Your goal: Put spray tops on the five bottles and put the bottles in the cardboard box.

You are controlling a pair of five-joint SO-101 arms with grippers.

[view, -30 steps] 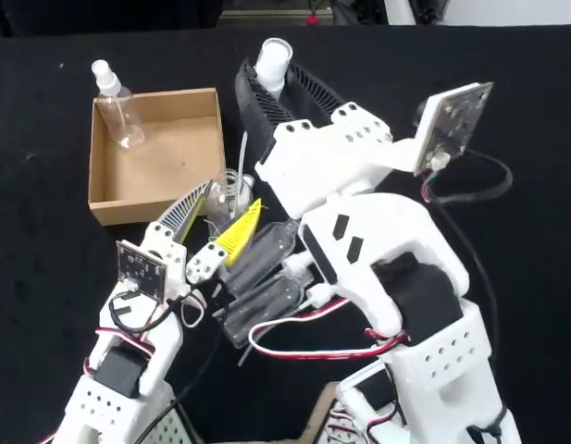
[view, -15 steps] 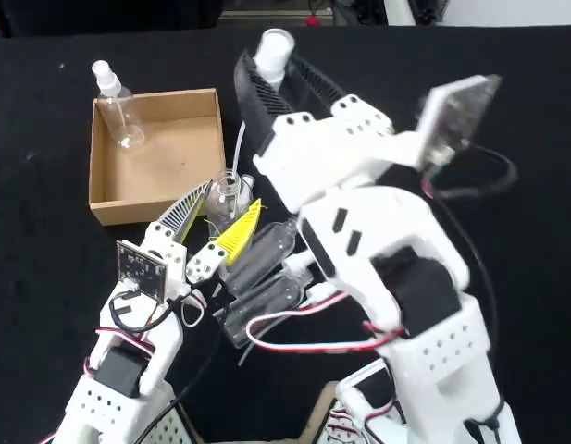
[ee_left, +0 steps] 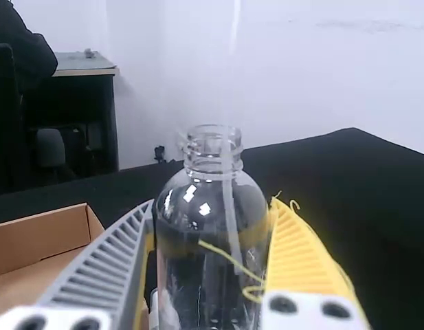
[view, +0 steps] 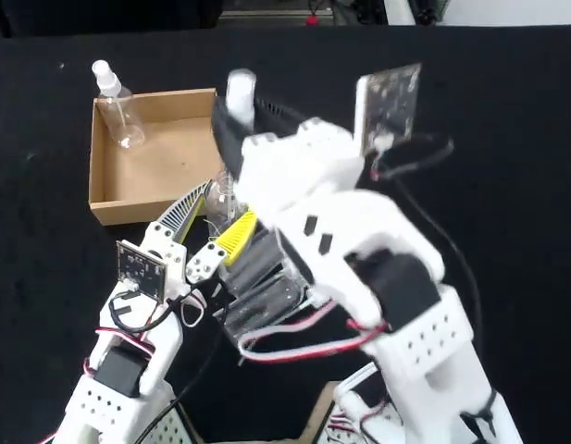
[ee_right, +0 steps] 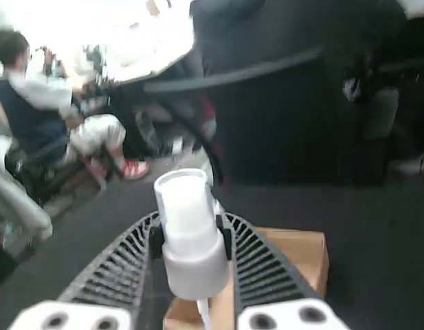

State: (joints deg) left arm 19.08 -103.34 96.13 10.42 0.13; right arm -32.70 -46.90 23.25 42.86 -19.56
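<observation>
My left gripper (ee_left: 210,271) is shut on a clear open-necked bottle (ee_left: 212,227), held upright next to the cardboard box (view: 128,211). In the high view this bottle (view: 218,196) is partly hidden under the right arm. My right gripper (ee_right: 190,240) is shut on a white spray top (ee_right: 187,234), held above the bottle's neck in the high view, where the spray top (view: 240,88) shows. Its thin dip tube (ee_left: 229,213) hangs down into the bottle. One capped bottle (view: 118,116) leans in the box's far left corner.
Two more clear bottles (view: 259,261) lie side by side on the black table, under the right arm and just right of my left gripper (view: 228,202). The box (ee_left: 33,240) is otherwise bare inside. People sit in the room behind.
The right arm has come down a little with the spray top, still above the bottle in the left gripper. The left arm has kept still.
</observation>
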